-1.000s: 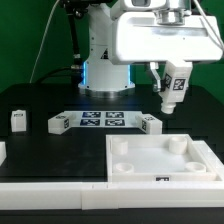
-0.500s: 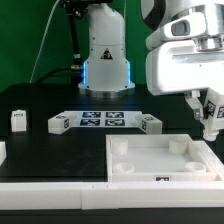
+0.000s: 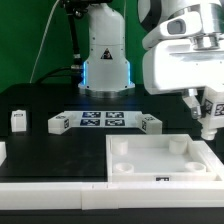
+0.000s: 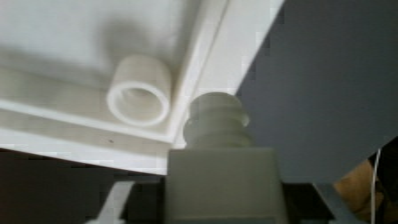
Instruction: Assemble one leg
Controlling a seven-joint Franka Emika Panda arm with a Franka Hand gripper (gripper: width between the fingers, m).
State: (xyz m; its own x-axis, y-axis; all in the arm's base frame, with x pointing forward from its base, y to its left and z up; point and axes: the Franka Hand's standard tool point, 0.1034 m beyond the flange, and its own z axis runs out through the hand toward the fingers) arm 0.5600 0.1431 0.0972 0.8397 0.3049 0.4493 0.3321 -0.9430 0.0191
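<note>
My gripper [image 3: 205, 108] is shut on a leg [image 3: 208, 124], a small white peg with a black-and-white tag. It holds the leg tilted above the near right corner of the white square panel [image 3: 160, 163] on the exterior view's right. In the wrist view the leg [image 4: 221, 160] points its ribbed tip toward the panel's edge [image 4: 71, 120], just beside a round corner socket [image 4: 143, 92]. The gripper [image 4: 222, 200] clamps the leg's body, and its fingers [image 4: 121, 200] show at both sides.
Three more legs lie on the black table: one at the left [image 3: 17, 119] and one at each end [image 3: 58, 124] [image 3: 151, 123] of the marker board [image 3: 103, 121]. The robot base [image 3: 105, 60] stands behind. The panel's other sockets [image 3: 123, 148] are open.
The gripper has carried the leg toward the exterior view's right, from over the marker board's end to over the panel's near right corner. In the last half second it barely moved.
</note>
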